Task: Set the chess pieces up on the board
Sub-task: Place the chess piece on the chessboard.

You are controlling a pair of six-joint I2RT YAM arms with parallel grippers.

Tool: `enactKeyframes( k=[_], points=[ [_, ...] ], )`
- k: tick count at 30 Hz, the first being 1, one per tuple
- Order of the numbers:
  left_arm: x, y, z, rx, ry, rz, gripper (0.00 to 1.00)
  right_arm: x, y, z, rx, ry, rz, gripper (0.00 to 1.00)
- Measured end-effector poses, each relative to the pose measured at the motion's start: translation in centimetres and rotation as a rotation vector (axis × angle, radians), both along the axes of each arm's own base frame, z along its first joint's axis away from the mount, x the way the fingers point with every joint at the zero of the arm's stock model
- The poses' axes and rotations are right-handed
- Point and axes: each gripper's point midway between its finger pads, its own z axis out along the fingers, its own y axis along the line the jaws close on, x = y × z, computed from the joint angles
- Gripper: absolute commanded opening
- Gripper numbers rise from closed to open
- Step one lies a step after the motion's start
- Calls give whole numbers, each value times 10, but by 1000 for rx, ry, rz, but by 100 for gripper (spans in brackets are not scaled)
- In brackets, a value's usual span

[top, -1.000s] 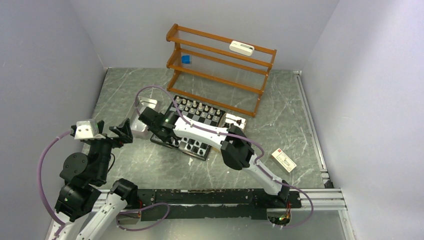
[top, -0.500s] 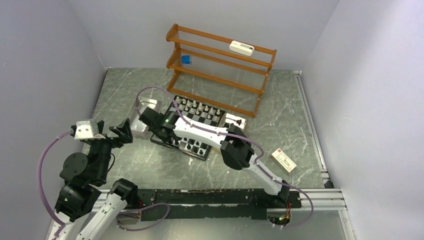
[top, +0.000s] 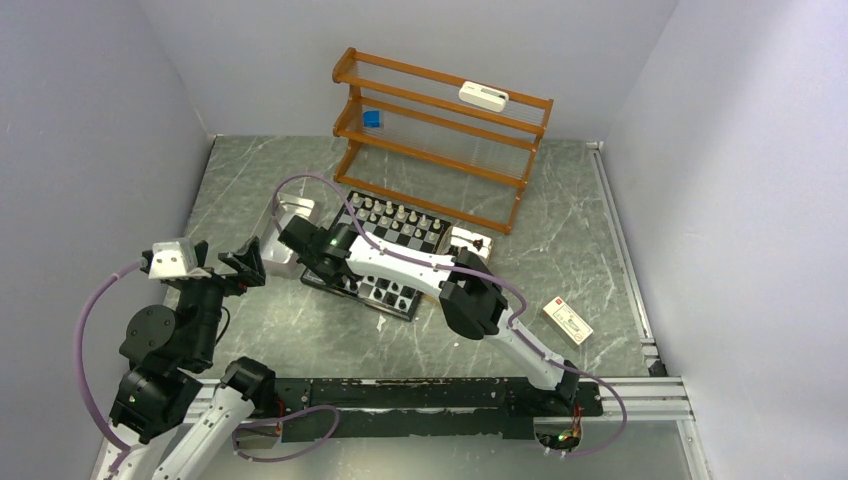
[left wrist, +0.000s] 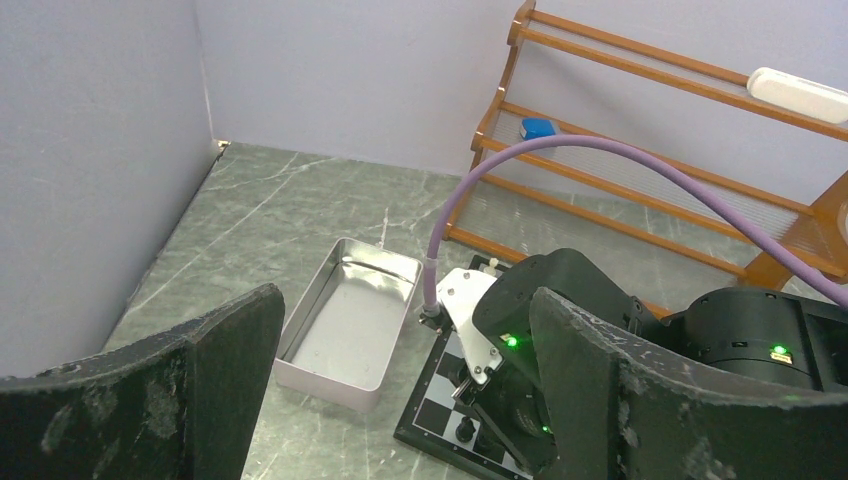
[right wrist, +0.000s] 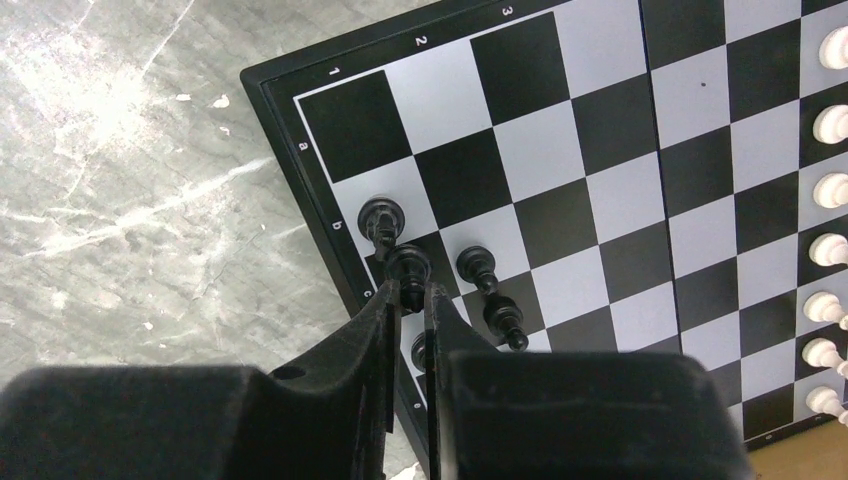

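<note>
The left gripper (left wrist: 405, 350) has its fingers spread wide and holds nothing. It waits by the metal tray (left wrist: 330, 380), out of the way. On the board (right wrist: 600, 150), the right gripper (right wrist: 408, 300) pinches a black piece (right wrist: 407, 263) at the edge, probably to stand it up beside the other black pieces (right wrist: 478, 265). White pieces (right wrist: 830, 125) line the far side.

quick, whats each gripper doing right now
Left gripper: open, holding nothing.
Right gripper: closed on a black chess piece.
</note>
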Motion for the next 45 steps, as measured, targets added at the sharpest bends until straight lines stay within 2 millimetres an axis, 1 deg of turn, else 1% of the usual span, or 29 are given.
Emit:
enactKeyframes(
  k=[12,45],
  points=[
    [-1,0,0,-1,-2,0,97,0,-1,-1,4,-2,-5,11],
    [-1,0,0,-1,-2,0,97,-1,-6,-1,1,4,-40,11]
  ],
)
